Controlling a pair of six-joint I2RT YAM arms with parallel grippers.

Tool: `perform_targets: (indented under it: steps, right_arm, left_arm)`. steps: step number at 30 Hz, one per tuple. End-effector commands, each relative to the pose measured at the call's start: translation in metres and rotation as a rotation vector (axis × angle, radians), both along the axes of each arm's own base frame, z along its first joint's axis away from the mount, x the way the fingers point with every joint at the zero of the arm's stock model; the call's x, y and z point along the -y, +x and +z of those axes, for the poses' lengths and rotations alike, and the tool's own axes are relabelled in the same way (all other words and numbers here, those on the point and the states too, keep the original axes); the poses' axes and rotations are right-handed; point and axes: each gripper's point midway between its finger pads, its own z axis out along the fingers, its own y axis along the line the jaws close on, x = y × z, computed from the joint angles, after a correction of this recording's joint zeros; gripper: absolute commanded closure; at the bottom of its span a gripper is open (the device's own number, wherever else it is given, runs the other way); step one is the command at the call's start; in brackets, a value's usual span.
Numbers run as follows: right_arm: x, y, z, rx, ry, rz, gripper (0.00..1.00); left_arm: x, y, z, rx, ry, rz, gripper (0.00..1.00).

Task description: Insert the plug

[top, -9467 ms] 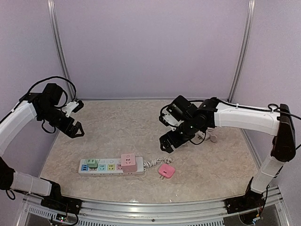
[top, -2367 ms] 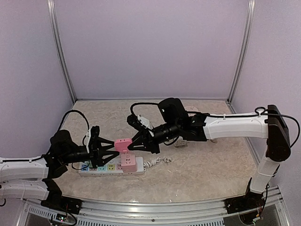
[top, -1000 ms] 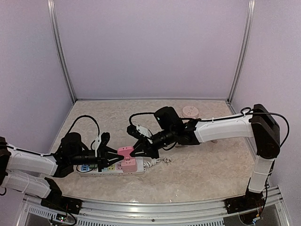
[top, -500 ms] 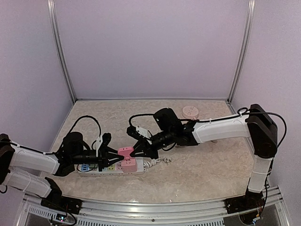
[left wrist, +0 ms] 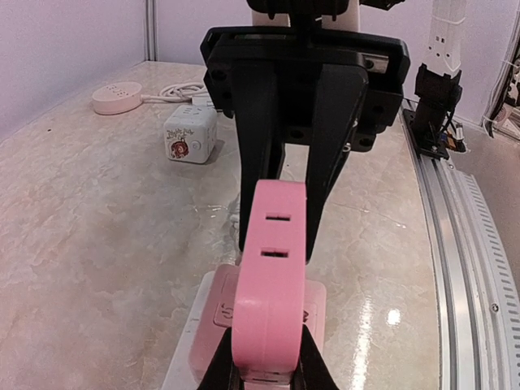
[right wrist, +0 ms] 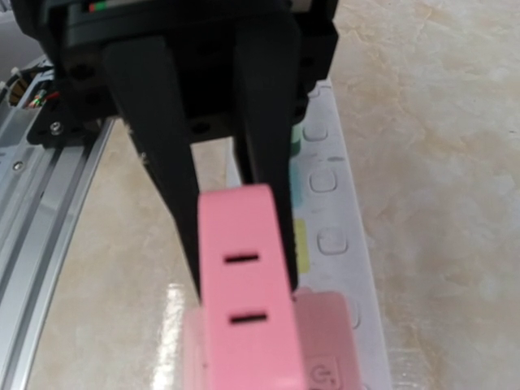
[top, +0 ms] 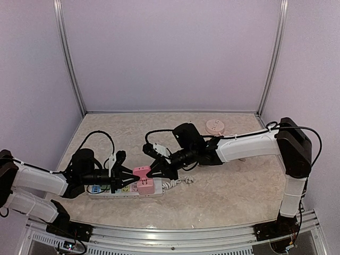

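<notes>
The pink plug (top: pixel 142 171) hangs edge-up just above the pink cube adapter (top: pixel 146 185), which sits on the white power strip (top: pixel 119 189). My left gripper (top: pixel 133 173) is shut on the plug's left end and my right gripper (top: pixel 152 172) on its right end. In the left wrist view the plug (left wrist: pixel 270 276) fills the middle, with my left gripper (left wrist: pixel 266 370) clamped on its near end. The right arm's black fingers (left wrist: pixel 258 138) flank its far end. The right wrist view shows the plug (right wrist: pixel 244 292) over the strip (right wrist: pixel 345 219). Its prongs are hidden.
A round white socket (top: pixel 214 126) lies at the back right, and a white cube (left wrist: pixel 190 132) stands near it. The strip's cord (top: pixel 179 181) curls off to the right. A metal rail (top: pixel 170 234) runs along the near edge.
Over the last second both grippers and the plug have barely moved. Before that the plug went from lying on the table to being held by both grippers and lowered over the pink cube.
</notes>
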Motion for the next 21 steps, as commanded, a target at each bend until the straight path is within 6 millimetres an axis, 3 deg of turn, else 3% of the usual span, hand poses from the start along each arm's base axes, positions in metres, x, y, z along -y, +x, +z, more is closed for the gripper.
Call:
perform_targets:
  steps: [1, 4, 5, 7, 10, 14, 21]
  right_arm:
    - [-0.001, 0.000, -0.006, -0.019, -0.033, -0.033, 1.00]
    - [-0.003, 0.002, 0.005, -0.011, -0.014, -0.039, 1.00]
    - [-0.003, 0.003, 0.007, -0.010, -0.008, -0.049, 0.91]
    - [-0.002, 0.006, 0.005, -0.007, -0.008, -0.069, 0.60]
    - [-0.003, 0.008, -0.003, -0.023, -0.011, -0.084, 0.45]
    - [-0.003, 0.013, -0.006, -0.021, -0.002, -0.118, 0.42]
    - [-0.002, 0.026, -0.001, -0.030, 0.026, -0.153, 0.53]
  left_arm:
    - [-0.001, 0.021, 0.010, 0.074, 0.013, 0.063, 1.00]
    - [0.003, 0.024, 0.028, 0.094, -0.014, 0.047, 1.00]
    - [0.005, 0.020, 0.035, 0.111, -0.026, 0.021, 1.00]
    - [0.010, 0.012, 0.045, 0.137, -0.042, -0.019, 1.00]
    - [0.012, 0.008, 0.051, 0.141, -0.066, -0.024, 1.00]
    - [0.011, 0.005, 0.046, 0.136, -0.056, -0.026, 1.00]
    - [0.009, 0.003, 0.048, 0.140, -0.061, -0.033, 1.00]
